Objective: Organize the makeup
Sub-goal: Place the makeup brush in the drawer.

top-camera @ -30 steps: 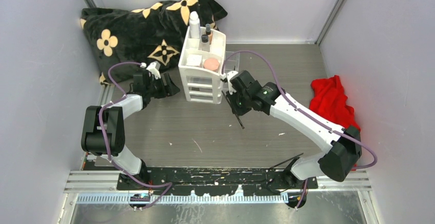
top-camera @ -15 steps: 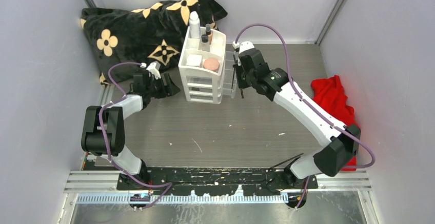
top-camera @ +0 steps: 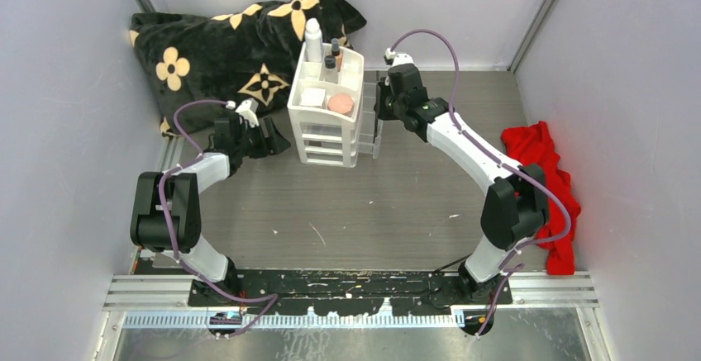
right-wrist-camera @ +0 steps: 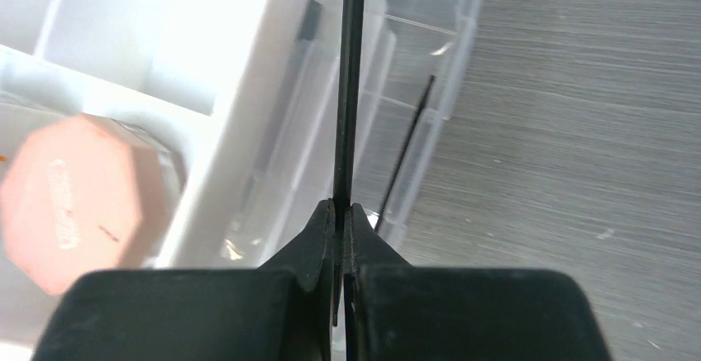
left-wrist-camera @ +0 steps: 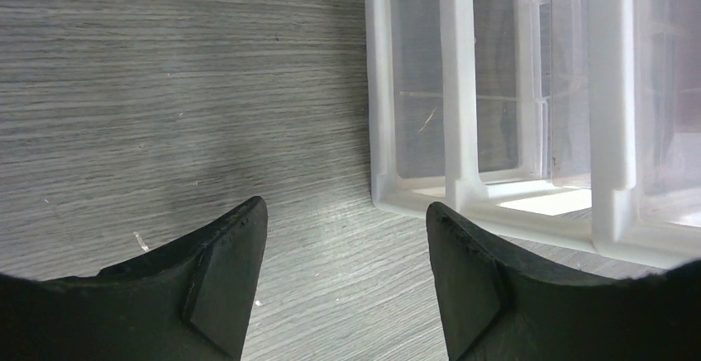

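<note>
The makeup sits mostly on top of the white drawer unit [top-camera: 324,136] in the upper middle of the overhead view. A white bottle [top-camera: 313,37] stands at the far corner with a tan dark-capped bottle [top-camera: 336,52] just beside it. A white square box [top-camera: 312,97] and a pink compact [top-camera: 340,103] lie side by side in the nearer compartments.

The right arm [top-camera: 463,142] reaches in from the right of the frame to the unit's right side. Its jaws are clenched on a thin black pencil [right-wrist-camera: 349,88]. In the right wrist view the pencil runs straight up from the fingertips to the top edge, above a clear drawer [right-wrist-camera: 450,55] that sticks out of the unit. A second black pencil [right-wrist-camera: 405,146] lies slanted inside that drawer, and the pink compact shows at the lower left.

The left arm [top-camera: 207,167] stretches toward the unit's left side. Its jaws are released, spread wide and grasping nothing, low over the grey table [left-wrist-camera: 165,88]. The unit's lower corner is just beyond them at the upper right of the left wrist view.

A red cloth [top-camera: 537,167] lies at the right of the overhead view, and a black flowered cushion [top-camera: 215,43] lies at the upper left.
</note>
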You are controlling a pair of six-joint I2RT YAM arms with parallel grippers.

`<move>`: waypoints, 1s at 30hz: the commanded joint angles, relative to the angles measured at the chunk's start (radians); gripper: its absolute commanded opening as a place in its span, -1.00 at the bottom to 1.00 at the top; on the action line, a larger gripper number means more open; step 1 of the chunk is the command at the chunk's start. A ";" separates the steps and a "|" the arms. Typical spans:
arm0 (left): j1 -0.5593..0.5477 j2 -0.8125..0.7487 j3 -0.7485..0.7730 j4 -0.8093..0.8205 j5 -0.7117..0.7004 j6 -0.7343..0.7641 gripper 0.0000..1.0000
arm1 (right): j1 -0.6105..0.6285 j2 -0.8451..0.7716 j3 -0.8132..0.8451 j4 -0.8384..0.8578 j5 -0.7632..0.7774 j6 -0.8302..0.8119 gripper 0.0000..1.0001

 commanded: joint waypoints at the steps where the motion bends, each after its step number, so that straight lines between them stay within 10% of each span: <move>1: 0.007 -0.047 -0.001 0.040 0.020 -0.011 0.42 | 0.005 0.031 0.075 0.139 -0.086 0.081 -0.98; 17: 0.007 -0.041 -0.003 0.044 0.022 -0.012 0.42 | 0.005 0.131 -0.005 0.205 -0.015 0.078 -0.96; 24: 0.007 -0.047 0.002 0.035 0.008 -0.003 0.42 | 0.005 0.147 0.008 0.174 0.008 0.077 -0.07; 30: 0.009 -0.047 0.000 0.034 0.001 0.000 0.42 | 0.005 0.099 0.004 0.145 0.049 0.053 0.02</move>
